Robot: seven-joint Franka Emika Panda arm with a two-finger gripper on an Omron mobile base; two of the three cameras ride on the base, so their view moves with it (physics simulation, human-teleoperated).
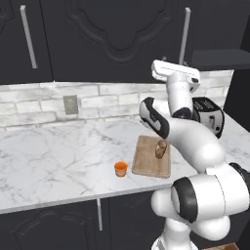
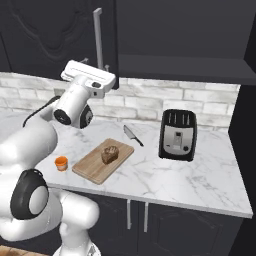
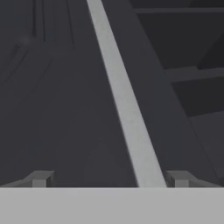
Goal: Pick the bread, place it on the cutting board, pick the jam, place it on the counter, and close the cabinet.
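Note:
The bread [image 1: 160,149] [image 2: 110,154] stands upright on the cutting board [image 1: 146,163] [image 2: 90,167]. The orange jam [image 1: 120,169] [image 2: 61,163] sits on the counter [image 1: 58,156] [image 2: 190,180], just left of the board. My gripper [image 3: 110,178] [image 1: 176,62] [image 2: 95,63] is raised to the dark cabinet [image 1: 112,39] [image 2: 55,35], facing its door. It is open, with the silver bar handle [image 3: 127,109] [image 1: 184,39] [image 2: 98,37] running between the wide-spread fingertips [image 3: 41,178]. Right of the door, the cabinet's dark shelves [image 3: 188,74] [image 2: 185,70] show.
A black toaster [image 2: 177,134] [image 1: 211,114] stands on the counter to the right of the board. A knife [image 2: 132,135] lies behind the board. A wall outlet [image 1: 70,104] sits in the brick backsplash, and another door handle [image 1: 28,43] hangs at the left.

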